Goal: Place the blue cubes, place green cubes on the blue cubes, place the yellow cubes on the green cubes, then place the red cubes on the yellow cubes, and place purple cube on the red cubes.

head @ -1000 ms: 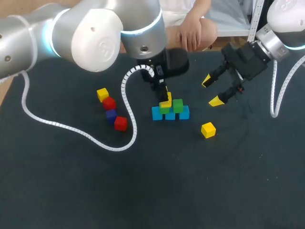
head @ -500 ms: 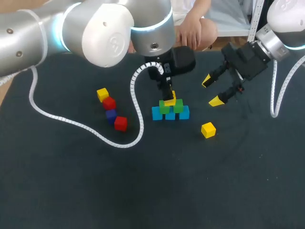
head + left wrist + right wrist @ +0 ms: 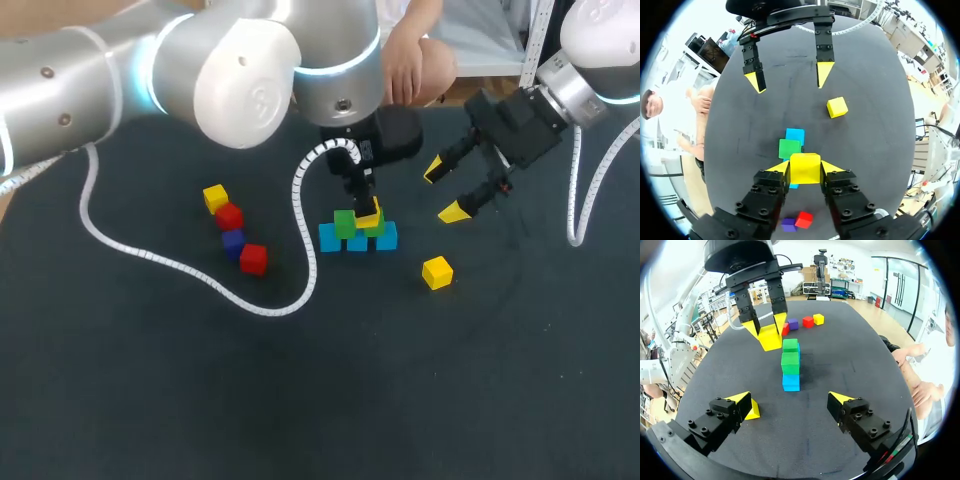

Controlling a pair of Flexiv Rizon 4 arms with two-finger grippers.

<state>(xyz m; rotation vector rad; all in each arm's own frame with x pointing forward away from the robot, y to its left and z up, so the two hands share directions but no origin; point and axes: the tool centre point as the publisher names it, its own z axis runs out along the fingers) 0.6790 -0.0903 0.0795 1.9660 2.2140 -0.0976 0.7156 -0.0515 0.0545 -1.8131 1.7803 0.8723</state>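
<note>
My left gripper (image 3: 368, 211) is shut on a yellow cube (image 3: 805, 168) and holds it just over the green cubes (image 3: 345, 223). Those sit on a row of blue cubes (image 3: 357, 240) at the table's middle. The right wrist view has the held yellow cube (image 3: 770, 337) hanging beside the green cubes (image 3: 790, 362) and a blue cube (image 3: 791, 381). My right gripper (image 3: 446, 191) stands open to the right of the stack, above the table, with nothing in it. A second yellow cube (image 3: 436, 272) lies loose in front of it.
At the left lie a yellow cube (image 3: 215, 197), a red cube (image 3: 229, 216), a purple cube (image 3: 233, 241) and another red cube (image 3: 253, 258). My left arm's white cable (image 3: 200, 280) loops across the mat beside them.
My left gripper has carried the yellow cube to the right, from over the left green cube to above the right part of the stack. The right arm has kept still.
</note>
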